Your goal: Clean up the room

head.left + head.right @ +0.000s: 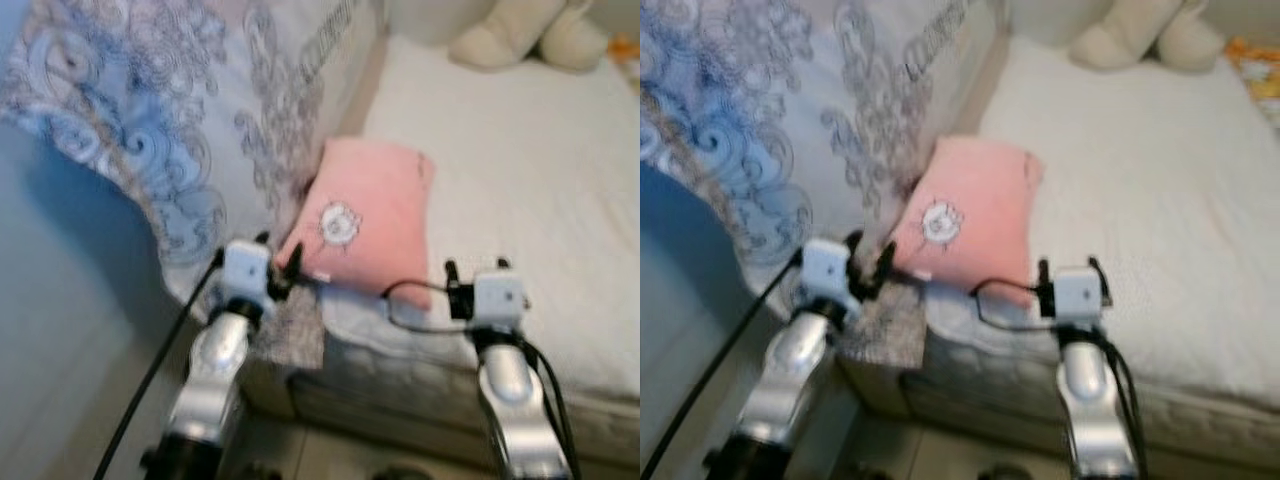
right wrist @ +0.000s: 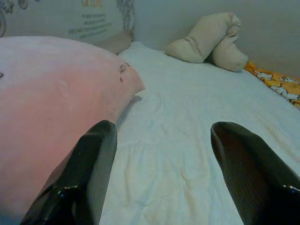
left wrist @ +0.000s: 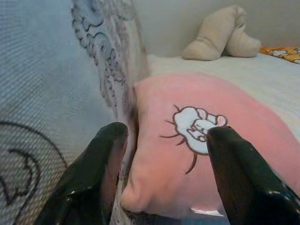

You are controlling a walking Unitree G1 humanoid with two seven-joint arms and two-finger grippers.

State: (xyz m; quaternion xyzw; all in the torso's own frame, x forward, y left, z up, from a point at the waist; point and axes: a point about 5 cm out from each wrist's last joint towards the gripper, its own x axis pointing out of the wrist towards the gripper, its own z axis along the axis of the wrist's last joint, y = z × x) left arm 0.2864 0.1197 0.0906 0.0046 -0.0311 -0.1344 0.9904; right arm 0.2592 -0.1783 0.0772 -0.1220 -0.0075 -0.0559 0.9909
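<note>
A pink pillow (image 1: 370, 220) with a small white cartoon patch lies at the near left corner of the white bed (image 1: 520, 170). My left gripper (image 1: 285, 268) is open at the pillow's near left corner, its fingertips (image 3: 108, 140) on either side of that corner (image 3: 187, 154). My right gripper (image 1: 475, 268) is open just right of the pillow's near edge, over the bare sheet (image 2: 187, 140), with the pillow (image 2: 47, 103) beside its left finger.
A blue and grey patterned duvet (image 1: 150, 110) hangs over the bed's left side beside the pillow. A beige plush toy (image 1: 525, 35) lies at the far end of the bed, with an orange printed cloth (image 2: 276, 82) to its right. The floor is at the lower left.
</note>
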